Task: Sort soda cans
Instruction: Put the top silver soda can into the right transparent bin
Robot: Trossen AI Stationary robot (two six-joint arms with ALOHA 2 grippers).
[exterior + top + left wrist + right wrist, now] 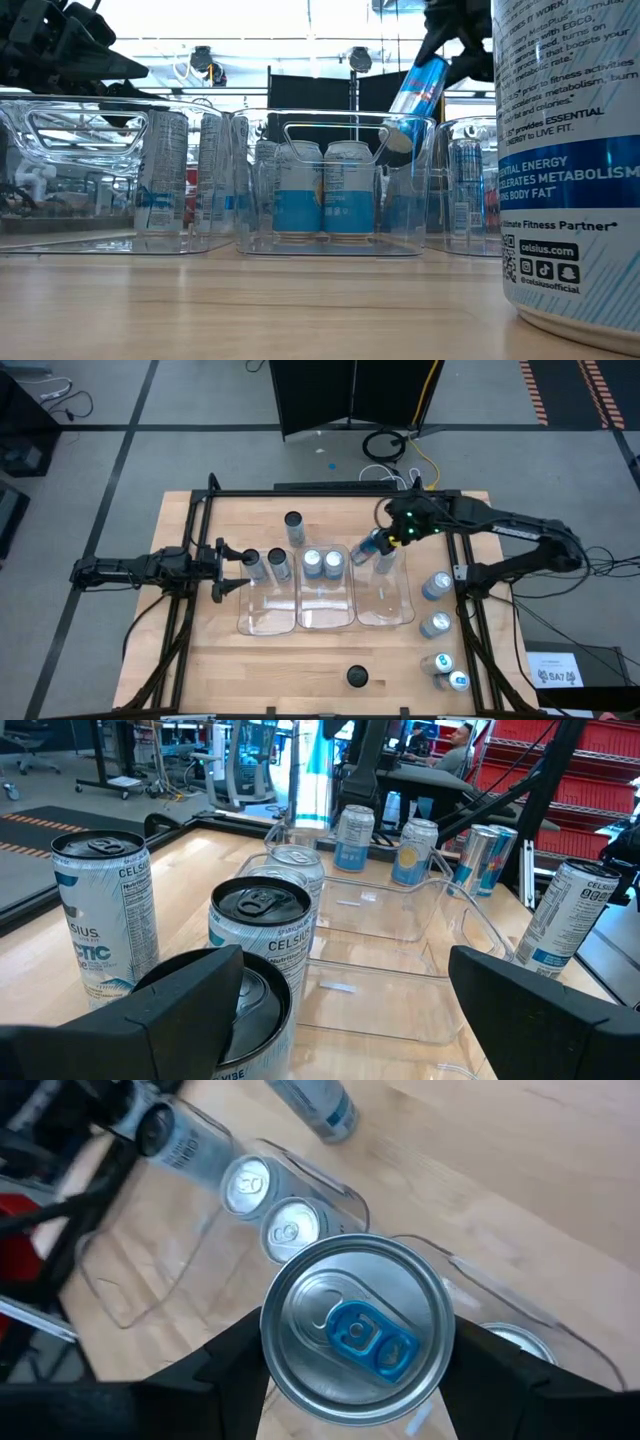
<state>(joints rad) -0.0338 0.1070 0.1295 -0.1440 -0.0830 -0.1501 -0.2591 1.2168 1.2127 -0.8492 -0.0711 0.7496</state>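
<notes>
Spread wide, the left gripper (pixel 232 568) hovers at the left edge of the leftmost of three clear rectangular plastic trays (pixel 267 616), one of its dark fingertips beside a slim silver can with a dark top (pixel 254 563) but not clasping it. Just right of that can, a second dark-topped can (pixel 279 565) stands in the same tray, and a third dark-topped can (pixel 293 526) stands alone on the pale wooden table (pixel 200 670), beyond the trays. The middle clear tray (pixel 325 615) holds two plain silver-topped cans with blue-and-white labels (pixel 322 563), side by side at its far end. Farther right, the right gripper (pixel 370 548) pinches a slim silver can with a bright blue pull tab (pixel 357 1327), holding it tilted above the far end of the rightmost clear tray (pixel 385 610); the low view shows that can leaning well above the tray's rim. Right of the trays, four more slim cans (pixel 440 628) stand in a loose line along the table's right edge, the two nearest with bright blue tops. One dark-topped can (pixel 357 677) stands apart near the table's front edge.
</notes>
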